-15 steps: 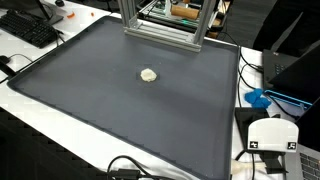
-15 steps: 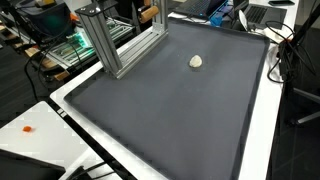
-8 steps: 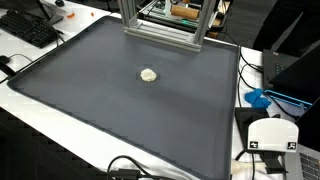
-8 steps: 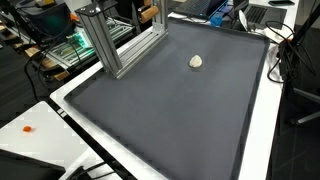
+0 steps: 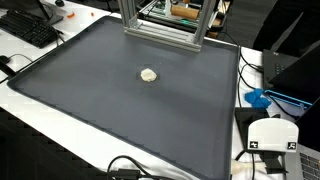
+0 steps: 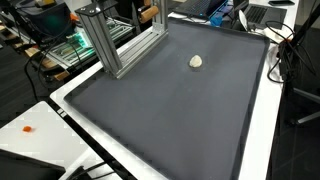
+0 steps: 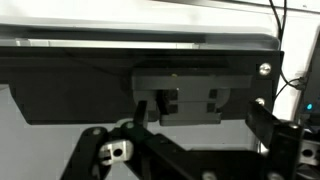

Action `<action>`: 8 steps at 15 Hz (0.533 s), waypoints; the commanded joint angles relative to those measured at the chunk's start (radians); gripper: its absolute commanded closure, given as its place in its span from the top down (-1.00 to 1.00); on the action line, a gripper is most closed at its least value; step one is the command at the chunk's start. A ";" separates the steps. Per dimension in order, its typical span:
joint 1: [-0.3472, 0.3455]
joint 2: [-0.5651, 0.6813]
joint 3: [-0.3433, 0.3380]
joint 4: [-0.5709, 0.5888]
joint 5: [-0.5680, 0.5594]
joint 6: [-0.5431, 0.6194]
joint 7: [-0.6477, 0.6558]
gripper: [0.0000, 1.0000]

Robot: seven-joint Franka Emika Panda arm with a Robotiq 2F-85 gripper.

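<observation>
While your tool [image 7: 197, 125] gapes wide, empty, small pale round lump [image 5: 148, 74] sits mid dark grey mat [image 5: 100, 110]: approach step, line up above it.

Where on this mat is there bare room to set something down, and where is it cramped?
Most of the mat is bare: the stretch between the pale lump and the near white table edge, and the side toward the keyboard. Crowded: the far edge by the aluminium frame, and the table strip holding the blue object and white box.
</observation>
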 commanded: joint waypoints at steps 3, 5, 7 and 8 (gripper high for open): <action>0.010 -0.011 0.006 -0.047 -0.016 0.032 -0.011 1.00; 0.013 -0.012 0.009 -0.056 -0.011 0.047 -0.010 1.00; 0.016 -0.012 0.014 -0.065 -0.014 0.054 -0.009 1.00; 0.017 -0.012 0.015 -0.067 -0.014 0.057 -0.010 1.00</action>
